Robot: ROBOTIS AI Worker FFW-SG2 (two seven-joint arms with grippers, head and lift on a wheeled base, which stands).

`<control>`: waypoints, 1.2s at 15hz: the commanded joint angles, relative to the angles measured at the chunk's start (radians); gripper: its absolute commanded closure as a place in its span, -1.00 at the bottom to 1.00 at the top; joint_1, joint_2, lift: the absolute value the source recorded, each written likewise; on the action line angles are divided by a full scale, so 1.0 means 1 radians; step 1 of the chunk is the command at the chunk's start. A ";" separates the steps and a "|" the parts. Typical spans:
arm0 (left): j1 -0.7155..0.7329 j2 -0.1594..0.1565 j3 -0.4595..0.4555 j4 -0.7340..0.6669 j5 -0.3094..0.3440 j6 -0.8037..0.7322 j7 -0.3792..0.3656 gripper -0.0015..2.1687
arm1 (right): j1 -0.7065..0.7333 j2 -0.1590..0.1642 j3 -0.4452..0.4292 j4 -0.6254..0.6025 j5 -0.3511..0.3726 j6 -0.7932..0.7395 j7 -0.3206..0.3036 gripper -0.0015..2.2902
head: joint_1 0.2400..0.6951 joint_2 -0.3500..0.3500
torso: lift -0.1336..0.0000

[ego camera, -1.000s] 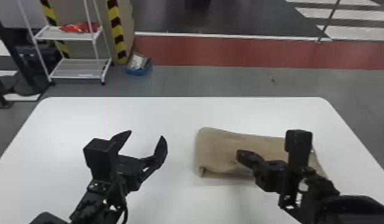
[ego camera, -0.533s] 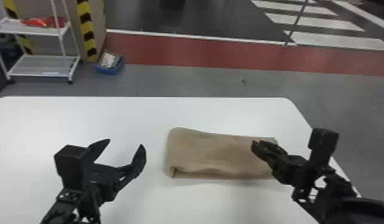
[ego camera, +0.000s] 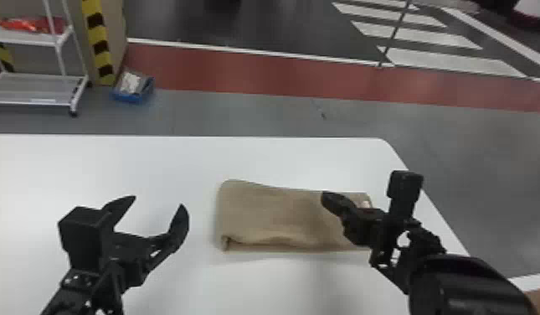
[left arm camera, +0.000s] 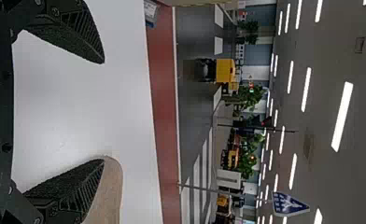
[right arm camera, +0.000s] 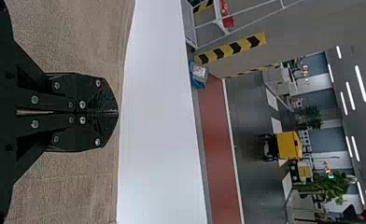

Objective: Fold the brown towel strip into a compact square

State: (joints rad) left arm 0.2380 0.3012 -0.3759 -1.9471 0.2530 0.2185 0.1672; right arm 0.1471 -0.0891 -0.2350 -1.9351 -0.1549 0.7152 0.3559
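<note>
The brown towel strip (ego camera: 277, 213) lies flat on the white table, long side running left to right, with a small fold edge at its near left corner. Left of the towel, my left gripper (ego camera: 153, 205) stands open and holds nothing. In the left wrist view the left gripper (left arm camera: 102, 109) has white table between its fingers, and an edge of towel (left arm camera: 113, 186) shows beside one fingertip. My right gripper (ego camera: 333, 203) is over the towel's right part, hiding some of it. The right wrist view shows the right gripper (right arm camera: 111, 112) with its fingers together, brown cloth (right arm camera: 69, 42) behind them.
The white table (ego camera: 164, 167) has its right edge just past my right arm. Beyond it on the floor are a white wheeled shelf (ego camera: 34, 88) and a blue bin (ego camera: 132, 88).
The head view has turned to the right. Relative to the towel, my right gripper has shifted rightward from near its middle, and the towel's right end reaches less far right than in the earliest frame.
</note>
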 commanded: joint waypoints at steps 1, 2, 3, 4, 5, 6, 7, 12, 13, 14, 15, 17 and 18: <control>0.003 0.004 0.003 -0.004 -0.001 -0.007 0.002 -0.87 | -0.026 0.002 0.046 0.031 0.017 0.008 -0.002 0.84 | 1.00 -0.62 | -0.85; 0.004 0.004 0.006 -0.006 -0.001 -0.011 0.003 -0.87 | -0.034 0.000 0.066 0.044 0.023 0.011 -0.003 0.84 | 1.00 -0.59 | -0.85; 0.004 0.006 0.009 -0.007 -0.001 -0.014 0.003 -0.87 | -0.037 0.002 0.082 0.050 0.034 0.011 -0.003 0.84 | 1.00 -0.55 | -0.85; 0.004 0.004 0.009 -0.007 -0.001 -0.014 0.003 -0.87 | -0.044 0.003 0.100 0.062 0.040 0.011 -0.003 0.84 | 1.00 -0.51 | -0.85; 0.004 0.004 0.011 -0.009 -0.001 -0.014 0.003 -0.87 | -0.050 0.003 0.114 0.076 0.041 0.011 -0.003 0.84 | 1.00 -0.48 | -0.85; 0.004 0.006 0.011 -0.009 -0.001 -0.014 0.003 -0.87 | -0.054 0.003 0.131 0.084 0.046 0.011 -0.003 0.84 | 1.00 -0.46 | -0.85; 0.004 0.004 0.012 -0.009 -0.001 -0.014 0.003 -0.87 | -0.058 0.003 0.151 0.091 0.054 0.011 -0.005 0.84 | 1.00 -0.41 | -0.85; 0.004 0.006 0.012 -0.009 -0.003 -0.017 0.006 -0.87 | -0.087 0.008 0.220 0.131 0.071 0.014 -0.006 0.84 | 1.00 -0.29 | -0.85; 0.004 0.006 0.012 -0.009 -0.003 -0.017 0.006 -0.87 | -0.092 0.008 0.230 0.139 0.072 0.014 -0.006 0.84 | 1.00 -0.27 | -0.85; 0.004 0.006 0.012 -0.009 -0.004 -0.017 0.006 -0.87 | -0.098 0.009 0.241 0.150 0.074 0.014 -0.006 0.84 | 1.00 -0.25 | -0.85; 0.006 0.006 0.014 -0.009 -0.004 -0.017 0.006 -0.87 | -0.103 0.009 0.250 0.157 0.075 0.014 -0.006 0.84 | 1.00 -0.23 | -0.85; 0.006 0.006 0.015 -0.009 -0.004 -0.023 0.008 -0.87 | -0.110 0.012 0.269 0.166 0.084 0.014 -0.006 0.84 | 1.00 -0.20 | -0.85; 0.004 0.006 0.017 -0.009 -0.004 -0.023 0.008 -0.87 | -0.112 0.012 0.280 0.169 0.083 0.014 -0.006 0.84 | 1.00 -0.17 | -0.85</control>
State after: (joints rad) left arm 0.2434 0.3068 -0.3602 -1.9558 0.2485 0.1972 0.1749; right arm 0.0389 -0.0783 0.0310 -1.7698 -0.0738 0.7298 0.3497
